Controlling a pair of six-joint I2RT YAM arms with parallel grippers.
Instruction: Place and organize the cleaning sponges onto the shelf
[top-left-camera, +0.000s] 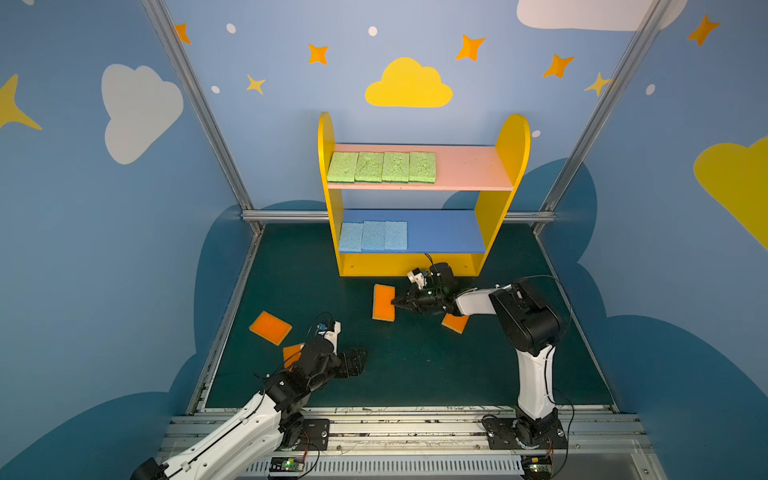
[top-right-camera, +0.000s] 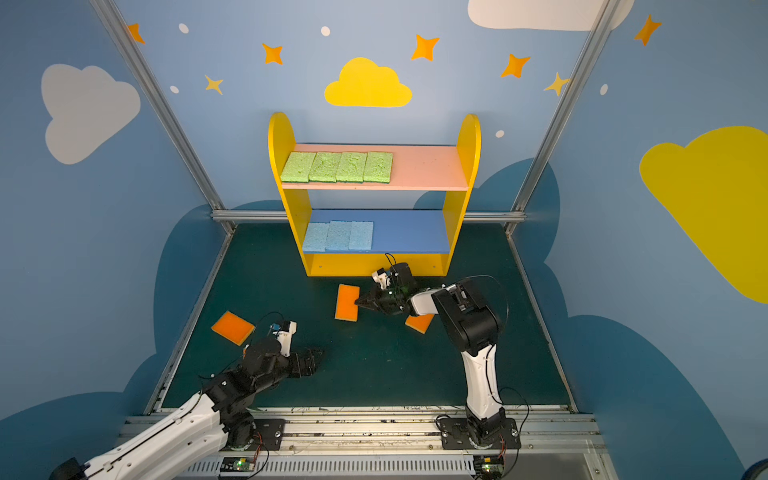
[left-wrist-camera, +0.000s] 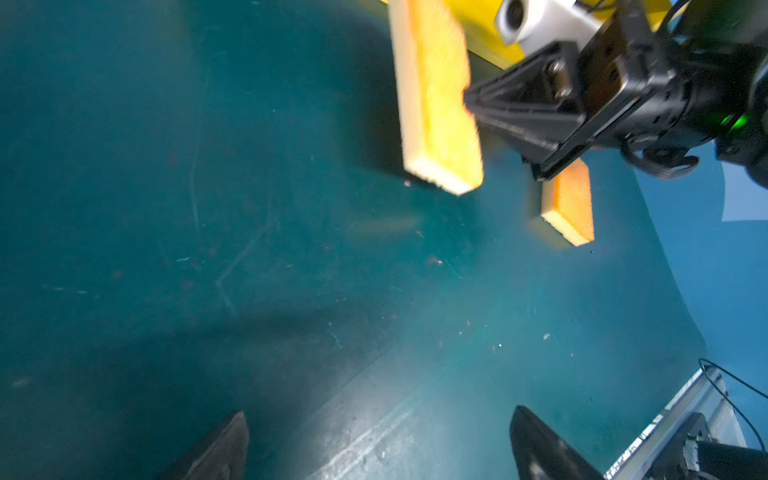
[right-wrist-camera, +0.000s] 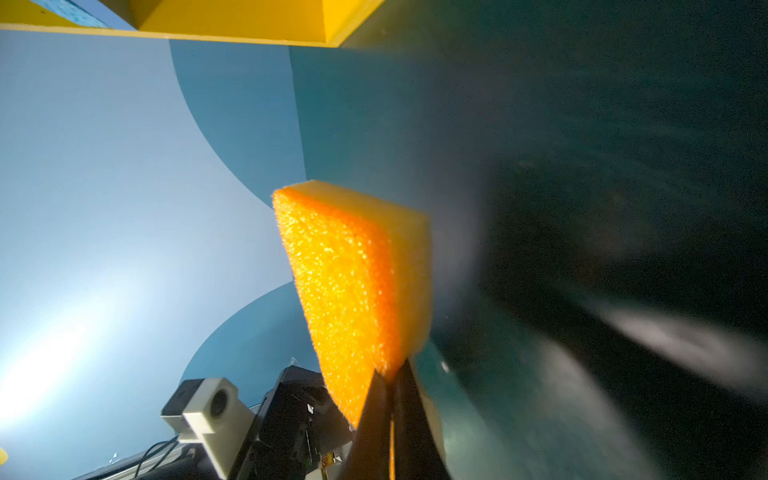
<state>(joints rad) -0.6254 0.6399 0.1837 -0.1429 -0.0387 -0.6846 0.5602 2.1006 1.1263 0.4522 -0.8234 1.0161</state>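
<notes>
R claw (top-left-camera: 395, 302) clenched on orange sponge's (top-left-camera: 382, 300) edge, just before shelf (top-left-camera: 513, 141) base | L claw (top-left-camera: 358, 360) released, empty, well before shelf | green sponges (top-left-camera: 382, 167) on its pink board (top-left-camera: 469, 166), blue sponges (top-left-camera: 373, 236) on blue board (top-left-camera: 444, 232) | three loose sponges (top-left-camera: 270, 327) on mat (top-left-camera: 415, 374) before shelf

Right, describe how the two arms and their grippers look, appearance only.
Both arms, left arm and right arm, have white shell links joined by bulky black joints. The left gripper and right gripper are black with tapered, wedge-shaped fingers. Each wrist carries a small white camera housing, with thin black cables looping beside it. Black base plates bolt onto an aluminium rail.
</notes>
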